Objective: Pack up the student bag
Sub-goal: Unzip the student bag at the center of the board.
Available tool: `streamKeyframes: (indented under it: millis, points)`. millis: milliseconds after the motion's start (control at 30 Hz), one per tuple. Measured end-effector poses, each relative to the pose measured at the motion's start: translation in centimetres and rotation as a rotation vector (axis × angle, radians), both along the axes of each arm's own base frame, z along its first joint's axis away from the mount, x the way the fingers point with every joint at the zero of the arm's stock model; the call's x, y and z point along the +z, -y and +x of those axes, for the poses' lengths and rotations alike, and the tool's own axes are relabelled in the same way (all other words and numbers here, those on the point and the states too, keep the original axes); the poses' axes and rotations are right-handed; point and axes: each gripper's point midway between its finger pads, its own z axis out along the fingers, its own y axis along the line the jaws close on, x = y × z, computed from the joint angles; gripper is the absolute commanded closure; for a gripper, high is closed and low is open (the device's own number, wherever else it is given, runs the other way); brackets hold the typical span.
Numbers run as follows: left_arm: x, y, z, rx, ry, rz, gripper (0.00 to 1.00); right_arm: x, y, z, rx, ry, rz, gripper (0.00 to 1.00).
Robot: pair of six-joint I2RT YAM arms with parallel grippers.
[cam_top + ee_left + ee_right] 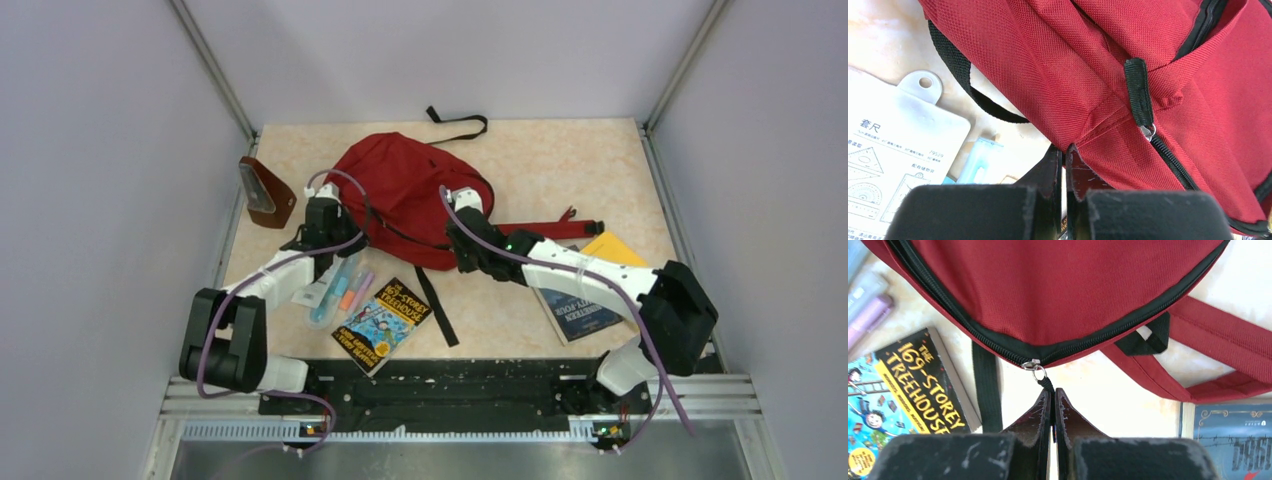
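Observation:
The dark-red student bag point(405, 185) lies flat at the middle back of the table. It fills the top of the left wrist view point(1088, 65) and the right wrist view point(1063, 285). My left gripper point(322, 215) is at the bag's left edge, shut point(1064, 152) on a seam fold of its fabric. A black zipper tab point(1139, 90) lies just beyond it. My right gripper point(462, 215) is at the bag's near right edge, shut point(1052, 392) on the black cord pull point(1045, 381) of the main zipper. The zipper point(973, 332) looks closed on both sides of the slider.
A Treehouse book point(382, 325) and a clear pouch of pens point(340, 290) lie in front of the bag. A white ruler-set pack point(888, 160) lies by the left gripper. A blue book point(580, 310) and a yellow book point(615, 248) lie right. A brown metronome point(265, 192) stands back left.

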Motion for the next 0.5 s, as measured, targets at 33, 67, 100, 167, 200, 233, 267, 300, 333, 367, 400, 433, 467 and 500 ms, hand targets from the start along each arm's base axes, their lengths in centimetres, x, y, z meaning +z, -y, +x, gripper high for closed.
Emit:
streamKeyframes:
  millis: [33,67,100,167,200,233,267,300,333,367,400,433,467,500]
  points:
    - [0.3,0.0,0.1,-0.011,0.001,0.007,0.92,-0.4,0.2,-0.1,-0.004,-0.006,-0.006,1.0]
    - [0.5,0.1,0.2,-0.021,0.002,0.012,0.82,-0.8,0.4,-0.3,-0.005,-0.011,-0.012,1.0]
    - [0.8,0.2,0.2,-0.038,0.004,0.018,0.73,-1.3,0.6,-0.4,-0.006,-0.017,-0.019,1.0]
    - [1.0,0.2,0.0,-0.062,0.011,0.043,0.54,-2.0,1.0,-0.8,-0.006,-0.028,-0.029,1.0]
    - [1.2,-0.1,0.0,-0.065,0.018,0.065,0.47,-2.1,1.2,-0.9,-0.006,-0.032,-0.033,1.0]
    - [1.4,-0.3,-0.2,-0.061,0.03,0.104,0.44,-2.1,1.5,-1.1,-0.006,-0.035,-0.034,1.0]
    - [1.7,-0.4,-0.2,-0.071,0.046,0.132,0.43,-2.1,1.7,-1.2,-0.006,-0.036,-0.032,1.0]
    - [2.3,-0.3,-0.3,-0.078,0.075,0.17,0.42,-1.8,1.9,-1.4,-0.006,-0.035,-0.027,1.0]
    - [3.0,0.1,-0.4,-0.095,0.103,0.192,0.41,-1.5,2.0,-1.4,-0.006,-0.033,-0.023,1.0]
    - [3.9,0.7,-0.7,-0.122,0.141,0.221,0.41,-1.1,2.1,-1.5,-0.003,-0.028,-0.014,1.0]
    - [5.1,1.9,-1.2,-0.167,0.193,0.245,0.41,-0.6,2.0,-1.5,0.002,-0.022,-0.001,1.0]
    - [6.3,3.0,-1.7,-0.212,0.246,0.259,0.4,-0.2,2.0,-1.6,0.005,-0.018,0.009,1.0]
    - [7.3,4.0,-2.2,-0.252,0.295,0.265,0.4,0.2,2.0,-1.7,0.008,-0.014,0.021,1.0]
    - [8.1,5.0,-2.8,-0.296,0.341,0.269,0.4,0.4,2.0,-1.7,0.01,-0.011,0.027,1.0]
